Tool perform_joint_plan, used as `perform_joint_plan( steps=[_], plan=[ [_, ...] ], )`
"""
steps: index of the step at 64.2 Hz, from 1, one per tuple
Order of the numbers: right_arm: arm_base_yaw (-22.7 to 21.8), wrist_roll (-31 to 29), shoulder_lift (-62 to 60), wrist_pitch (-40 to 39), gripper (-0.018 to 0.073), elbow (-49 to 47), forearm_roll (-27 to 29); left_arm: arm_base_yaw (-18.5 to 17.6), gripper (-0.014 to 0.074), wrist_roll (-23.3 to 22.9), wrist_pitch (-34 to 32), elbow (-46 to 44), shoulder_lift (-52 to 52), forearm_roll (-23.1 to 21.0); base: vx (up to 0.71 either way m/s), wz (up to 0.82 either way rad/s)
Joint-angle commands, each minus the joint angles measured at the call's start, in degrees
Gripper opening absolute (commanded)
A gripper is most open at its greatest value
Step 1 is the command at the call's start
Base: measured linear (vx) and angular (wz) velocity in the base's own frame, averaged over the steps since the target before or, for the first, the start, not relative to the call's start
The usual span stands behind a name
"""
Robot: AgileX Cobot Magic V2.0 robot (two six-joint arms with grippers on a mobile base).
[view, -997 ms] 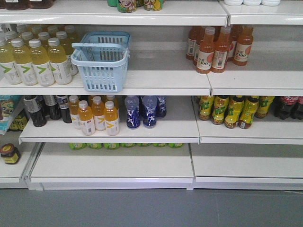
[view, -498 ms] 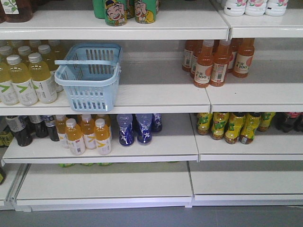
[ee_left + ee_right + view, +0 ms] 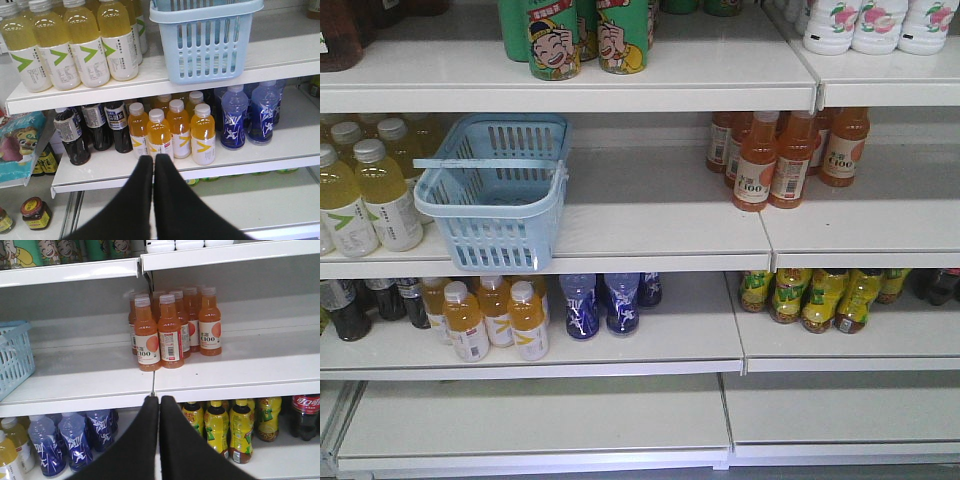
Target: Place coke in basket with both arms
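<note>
**Robot nears the shelving; coke untouched**

The white shelving point(image 3: 650, 215) fills the front view more than it did a second ago. The grey floor has dropped off the bottom edge, the cartoon cans point(image 3: 585, 40) on the top shelf show more fully, and every row looks larger. I judge this as the approach, with no handling begun.

The basket point(image 3: 500, 235) stands upright on the left half of the middle shelf, its front wall at the shelf's front edge. It is just beside the yellow drink bottles point(image 3: 385, 195), as before. Its handle lies across the rim, and nothing shows inside.

The coke point(image 3: 306, 415) is clear only in the right wrist view, at the right edge of the shelf below. It shows as a dark bottle with a red label and white script, just beside the yellow-green bottles point(image 3: 242, 432). It is well apart from the basket, one shelf lower and in the neighbouring bay.

The left gripper point(image 3: 154, 165) has its fingers pressed together on nothing and faces the lower shelf under the basket. The right gripper point(image 3: 159, 407) is likewise closed and empty, aimed at the seam between bays beneath the orange bottles point(image 3: 170, 330).

The right arm looks the nearer to the coke. It would have to part its fingers and swing right.
</note>
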Motion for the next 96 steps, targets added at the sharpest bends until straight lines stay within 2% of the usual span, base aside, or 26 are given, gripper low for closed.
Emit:
perform_joint_plan(
  steps=[1, 67, 76, 86, 96],
  plan=[
    [-0.32, -0.24, -0.75, -3.96, -0.0006, 0.43, -0.36, 0.04, -0.0006, -0.47, -3.73, -1.83, -1.14, -0.44, 0.11, 0.02],
    [-0.32, -0.24, -0.75, -3.96, -0.0006, 0.43, -0.36, 0.04, -0.0006, -0.47, -3.67, -1.83, -1.14, -0.39, 0.03, 0.01],
    [-0.32, -0.24, -0.75, -3.96, -0.0006, 0.43, -0.36, 0.04, -0.0006, -0.39, -3.67, -1.83, -1.14, 4.12, 0.00, 0.00],
    [-0.32, -0.24, -0.75, -3.96, -0.0006, 0.43, -0.36, 0.04, -0.0006, -0.34, -3.72, -1.83, -1.14, 4.82, 0.00, 0.00],
    [-0.32, -0.24, -0.75, -3.96, -0.0006, 0.43, -0.36, 0.04, -0.0006, -0.34, -4.13, -1.89, -1.14, 9.13, 0.00, 0.00]
  ],
)
